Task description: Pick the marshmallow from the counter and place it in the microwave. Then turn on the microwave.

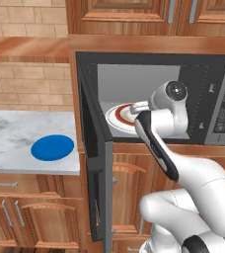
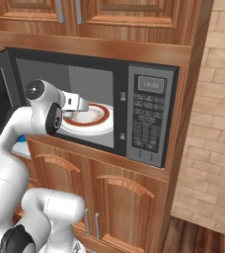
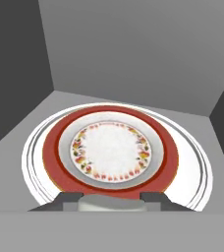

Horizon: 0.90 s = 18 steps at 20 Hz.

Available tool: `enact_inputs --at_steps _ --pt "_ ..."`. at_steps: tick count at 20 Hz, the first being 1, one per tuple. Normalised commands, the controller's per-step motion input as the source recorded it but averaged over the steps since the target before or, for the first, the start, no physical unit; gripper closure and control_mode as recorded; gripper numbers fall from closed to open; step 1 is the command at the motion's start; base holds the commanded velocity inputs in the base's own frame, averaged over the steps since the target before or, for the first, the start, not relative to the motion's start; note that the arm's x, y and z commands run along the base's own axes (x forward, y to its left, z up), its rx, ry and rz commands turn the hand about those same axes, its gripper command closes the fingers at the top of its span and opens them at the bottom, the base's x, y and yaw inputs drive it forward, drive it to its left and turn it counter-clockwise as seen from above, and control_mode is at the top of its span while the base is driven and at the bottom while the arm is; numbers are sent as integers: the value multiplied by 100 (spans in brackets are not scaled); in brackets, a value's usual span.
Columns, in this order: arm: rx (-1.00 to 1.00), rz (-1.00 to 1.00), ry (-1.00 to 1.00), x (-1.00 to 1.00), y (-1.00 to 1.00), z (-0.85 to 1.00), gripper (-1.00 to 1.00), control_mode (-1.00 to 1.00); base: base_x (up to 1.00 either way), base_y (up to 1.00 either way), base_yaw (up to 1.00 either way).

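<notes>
The microwave (image 1: 218, 79) stands with its door (image 1: 92, 163) swung wide open to the left. My arm reaches into its cavity. In the hand view my gripper (image 3: 111, 199) hovers over the near edge of the white red-rimmed plate (image 3: 52, 152) on the microwave floor. Between the two dark fingertips (image 3: 67, 198) sits the marshmallow (image 3: 111, 204), a stubby white cylinder, and the gripper is shut on it. From the base views the gripper (image 1: 135, 107) (image 2: 83, 105) is above the plate (image 1: 115, 118) (image 2: 98, 118), just inside the opening. The keypad (image 2: 146, 123) is on the microwave's right side.
A round blue plate (image 1: 52, 147) lies on the marble counter (image 1: 11, 138) left of the microwave. The open door juts out between counter and arm. Wooden cabinets (image 2: 119, 202) run above and below, and a brick wall (image 2: 208, 123) is at the right.
</notes>
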Motion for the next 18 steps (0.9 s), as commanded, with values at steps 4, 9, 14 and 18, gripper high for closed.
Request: enact_inputs --at_steps 4,9,14,18 --pt "0 0 1 15 0 -6 100 -100 0 0 0" --pt "0 0 2 17 0 -5 100 -100 0 0 0" --pt "0 -1 0 13 0 -2 100 -100 0 0 0" --pt "0 0 0 11 0 -2 100 -100 0 0 0"
